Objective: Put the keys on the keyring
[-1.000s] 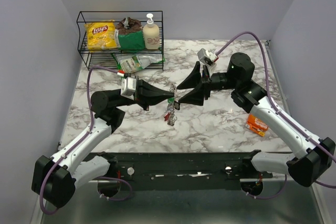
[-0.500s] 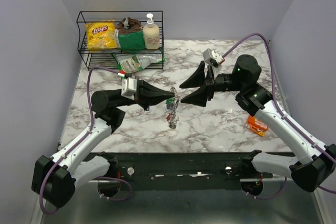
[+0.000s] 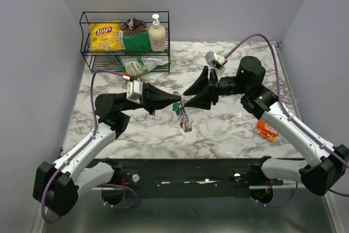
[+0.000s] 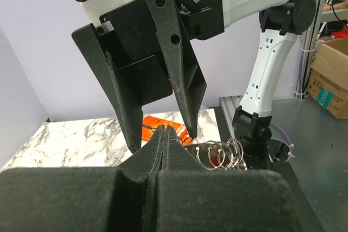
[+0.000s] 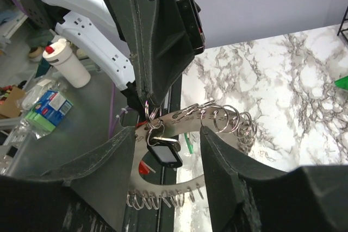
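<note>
1. Left hand [image 3: 175, 102]: jaws pressed fully together, pinching one loop of the keyring [image 5: 228, 120] at the very tips. It is held above the bench [image 3: 229, 135], about mid-way across.
2. Keyring: a curved flat metal band with small wire loops along its edge, drooping from that pinch and hanging free.
3. Keys [image 3: 180, 111]: small coloured heads, green and red glimpsed, bunched just under the left hand's tips among the loops. Whether each is threaded on, I cannot tell. A dark tag [image 5: 166, 156] dangles from the pinched loop.
4. Right hand [image 3: 186, 99]: jaws partly apart, one finger either side of the bunch, tip to tip with the left hand. It grips nothing that I can see.
5. Hazard, collision: the two hands' tips are almost touching. A close made slightly off line would likely nip the left hand rather than a loop.
6. Hazard, slip: the pinch is on thin wire at the extreme tips. A sideways nudge could twist it out and drop the lot on the bench.
7. Hazard, wrong pick: the loops hang crowded and are free to swing, so the right hand may take a neighbouring loop or the tag.
</note>
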Motion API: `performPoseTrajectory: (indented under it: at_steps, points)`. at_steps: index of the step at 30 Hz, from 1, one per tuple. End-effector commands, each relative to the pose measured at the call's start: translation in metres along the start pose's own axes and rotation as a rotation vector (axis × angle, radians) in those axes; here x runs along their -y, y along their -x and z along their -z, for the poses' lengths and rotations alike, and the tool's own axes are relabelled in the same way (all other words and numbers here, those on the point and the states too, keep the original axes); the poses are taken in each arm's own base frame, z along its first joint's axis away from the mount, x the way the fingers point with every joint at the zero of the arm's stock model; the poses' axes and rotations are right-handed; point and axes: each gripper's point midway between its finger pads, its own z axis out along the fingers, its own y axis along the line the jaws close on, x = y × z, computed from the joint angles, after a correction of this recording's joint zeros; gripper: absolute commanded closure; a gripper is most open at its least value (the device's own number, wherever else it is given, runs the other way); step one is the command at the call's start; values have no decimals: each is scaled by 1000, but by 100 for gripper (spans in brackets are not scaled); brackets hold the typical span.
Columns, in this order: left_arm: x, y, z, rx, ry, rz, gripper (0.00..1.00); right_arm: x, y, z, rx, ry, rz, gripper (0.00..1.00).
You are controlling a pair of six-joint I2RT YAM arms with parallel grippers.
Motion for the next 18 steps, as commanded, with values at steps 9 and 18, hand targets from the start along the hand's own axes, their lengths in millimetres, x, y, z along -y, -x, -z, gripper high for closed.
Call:
performPoseTrajectory:
  at_steps: [9,18]
  points:
    - [2,21,-4,38,-8,-65,100,-10,14,-6,16,40,20,58]
    - [4,20,-5,32,-24,-48,100,-7,14,-7,17,27,13,96]
